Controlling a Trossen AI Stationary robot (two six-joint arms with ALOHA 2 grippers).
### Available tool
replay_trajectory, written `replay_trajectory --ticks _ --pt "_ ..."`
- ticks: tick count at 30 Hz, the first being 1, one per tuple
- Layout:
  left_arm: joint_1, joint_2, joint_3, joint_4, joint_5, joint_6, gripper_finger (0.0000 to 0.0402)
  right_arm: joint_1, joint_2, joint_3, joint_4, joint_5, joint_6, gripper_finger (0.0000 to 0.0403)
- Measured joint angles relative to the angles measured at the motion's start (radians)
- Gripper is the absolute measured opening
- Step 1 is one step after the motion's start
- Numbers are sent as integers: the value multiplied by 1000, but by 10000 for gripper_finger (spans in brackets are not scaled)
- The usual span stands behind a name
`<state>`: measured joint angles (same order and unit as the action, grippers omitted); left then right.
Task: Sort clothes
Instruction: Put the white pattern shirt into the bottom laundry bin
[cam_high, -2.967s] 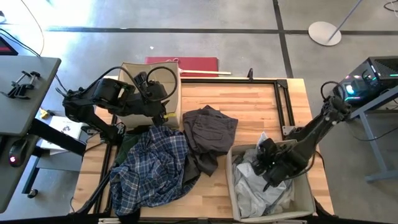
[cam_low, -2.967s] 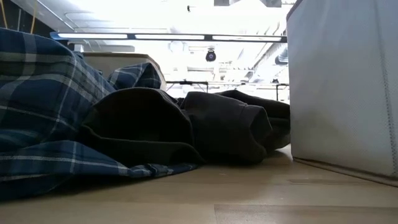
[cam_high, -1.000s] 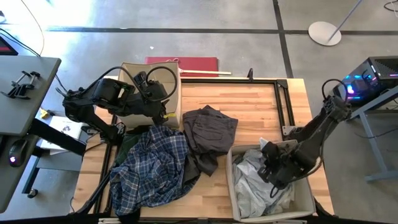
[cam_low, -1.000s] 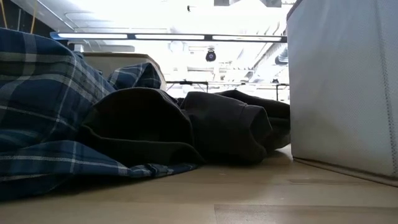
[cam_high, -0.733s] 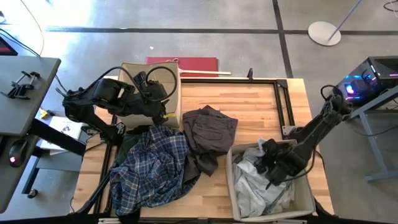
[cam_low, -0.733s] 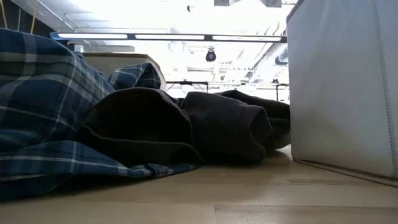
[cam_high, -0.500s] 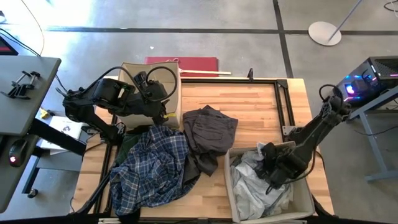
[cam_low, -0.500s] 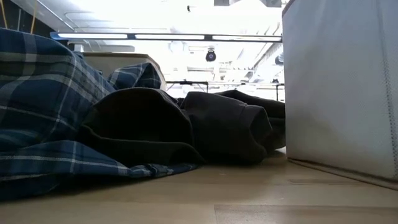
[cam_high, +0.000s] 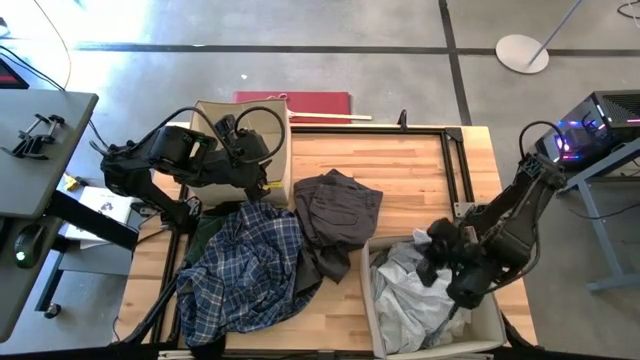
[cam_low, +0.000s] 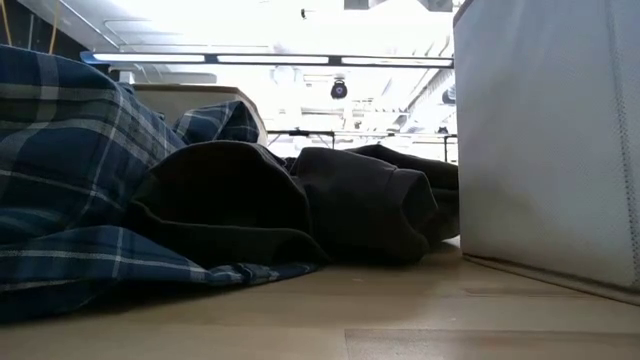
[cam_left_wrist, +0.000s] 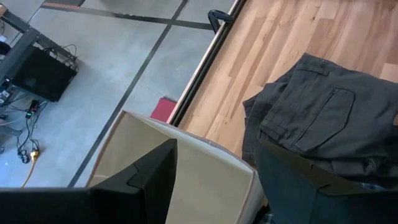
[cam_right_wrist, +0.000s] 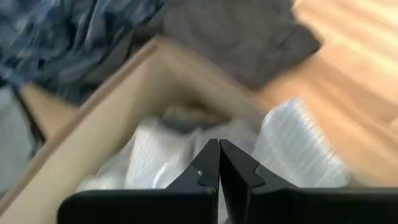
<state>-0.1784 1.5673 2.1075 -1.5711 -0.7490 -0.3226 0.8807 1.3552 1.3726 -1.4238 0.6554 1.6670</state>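
Clothes lie in two groups on the wooden surface (cam_high: 400, 160), and the near-right fabric box (cam_high: 490, 325) serves as the landmark for placing them. Largest is the blue-and-white plaid shirt (cam_high: 245, 270), spread well to the left of that box with a dark green garment (cam_high: 203, 232) peeking out at its far-left edge; between the shirt and the box, touching the box's left wall, sits the dark grey garment (cam_high: 335, 205), folded with a pocket showing in the left wrist view (cam_left_wrist: 323, 118). Inside the box lie the white and pale grey clothes (cam_high: 405, 295), crumpled together. A second beige box (cam_high: 245, 115) stands far to the left of the landmark box, at the surface's back-left corner. The right gripper (cam_right_wrist: 219, 167) hangs over the box's interior with its fingers pressed together and holding nothing, the pale garments just beneath it. The left gripper (cam_left_wrist: 214, 177) waits above the second box's near edge, its fingers apart and empty. My reading is that the light pile is already in its box and the right arm is lifting after closing its fingers there, so the sort is partway along, with the dark and plaid pieces not yet placed. The next move probably calls for going back down into the box, opening over the pale clothes and pinching a raised fold, since soft cloth will sag and may drag its neighbour along.
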Motion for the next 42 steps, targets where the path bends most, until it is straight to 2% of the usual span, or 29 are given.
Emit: replay_trajectory --ticks 3,6,9,19,24,27,31,34,39,42 --pt "0 0 0 0 0 -6 207 -21 0 -37 -82 -37 75 0" --pt "0 0 0 0 1 -8 207 -37 0 -89 -127 -148 130 0" --pt "0 0 0 0 2 -9 207 -38 0 -153 -90 -244 132 0" --pt "0 0 0 0 2 -12 207 -30 0 -419 322 -373 33 0" --pt "0 0 0 0 2 -9 207 -34 -3 -556 502 -529 37 0" --pt "0 0 0 0 2 -8 207 -33 -3 -561 520 -601 34 0" --pt "0 0 0 0 -3 -8 207 -27 0 -462 419 -611 7 0" --pt "0 0 0 0 -6 -8 207 -26 0 -342 302 -570 -21 0" --pt "0 0 0 0 -8 -8 207 -25 0 -162 138 -429 -34 0" --pt "0 0 0 0 -9 -8 207 -15 0 -98 136 -299 -106 0"
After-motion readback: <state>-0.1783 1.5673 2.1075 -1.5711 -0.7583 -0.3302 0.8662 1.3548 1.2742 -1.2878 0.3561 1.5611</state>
